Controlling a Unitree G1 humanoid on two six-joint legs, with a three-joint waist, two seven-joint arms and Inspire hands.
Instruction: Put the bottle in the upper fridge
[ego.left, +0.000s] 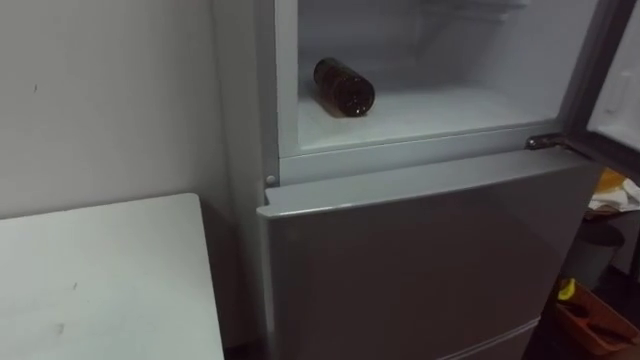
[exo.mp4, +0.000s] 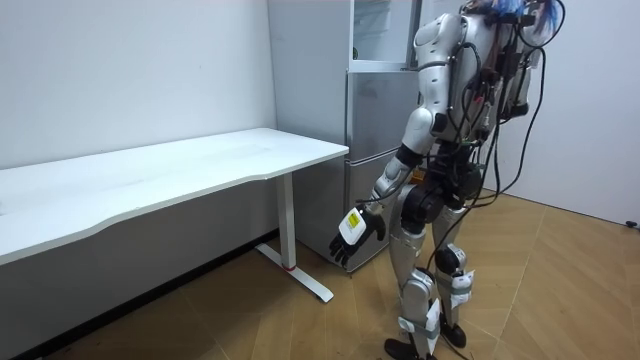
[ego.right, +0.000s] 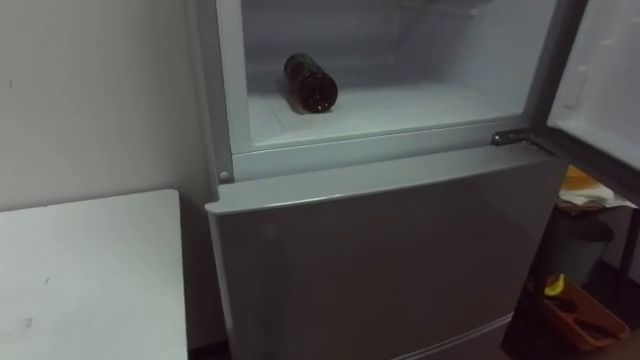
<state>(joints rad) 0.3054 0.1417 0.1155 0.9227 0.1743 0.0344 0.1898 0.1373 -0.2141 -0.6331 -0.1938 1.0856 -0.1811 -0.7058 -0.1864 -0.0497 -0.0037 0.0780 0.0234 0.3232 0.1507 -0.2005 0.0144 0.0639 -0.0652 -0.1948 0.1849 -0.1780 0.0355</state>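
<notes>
- The bottle (ego.left: 344, 87) is lying on its side inside the upper fridge (ego.left: 450, 108) — the placing step is looking finished.
- The left hand (exo.mp4: 358, 228) is hanging empty, fingers seemingly relaxed.
- Next — the door (ego.right: 600, 70) is probably needing closing.

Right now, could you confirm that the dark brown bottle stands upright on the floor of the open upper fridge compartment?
Not upright: the dark brown bottle lies on its side, as the left eye view shows, on the floor of the open upper fridge compartment.
</notes>
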